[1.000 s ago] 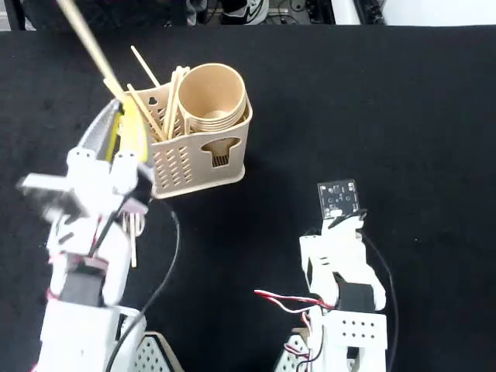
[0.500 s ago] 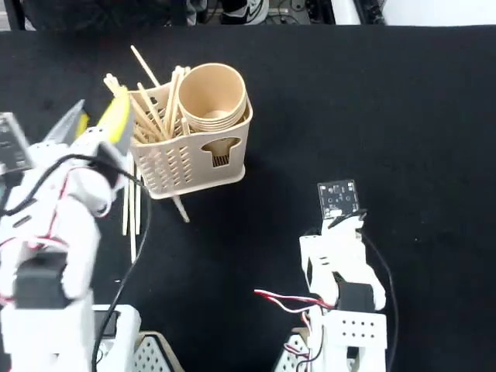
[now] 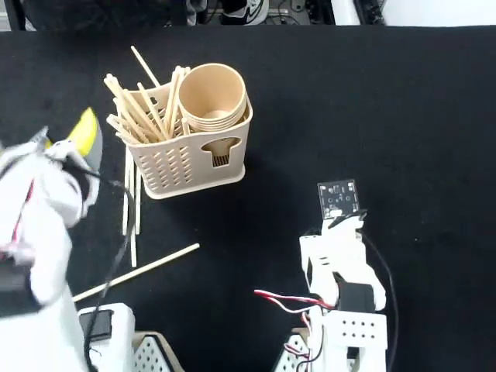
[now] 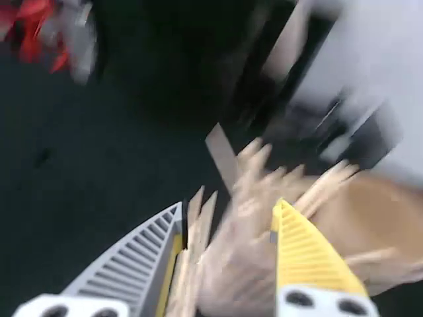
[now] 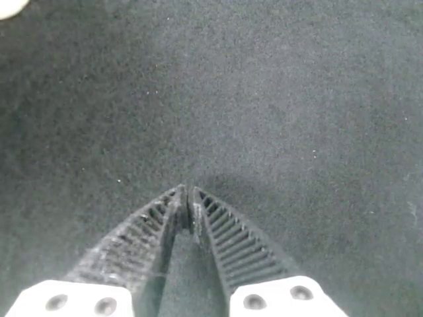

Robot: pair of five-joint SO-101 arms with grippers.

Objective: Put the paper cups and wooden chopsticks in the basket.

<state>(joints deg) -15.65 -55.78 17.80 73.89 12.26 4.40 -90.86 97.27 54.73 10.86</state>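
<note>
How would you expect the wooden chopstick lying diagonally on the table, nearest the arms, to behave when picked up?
The diagonal chopstick looks thin and straight, so it is probably stiff and very light. Lying flat on the black table, it offers little height to grip and may roll or skid if nudged. Gripped near one end, it would likely pivot.

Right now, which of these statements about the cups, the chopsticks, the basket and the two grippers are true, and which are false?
1. The cups stand in the basket. True.
2. Every chopstick is in the basket. False: several chopsticks lie on the table.
3. The right gripper is open. False: it is shut.
4. The basket stands upright. True.
5. The left gripper is open. True.
</note>
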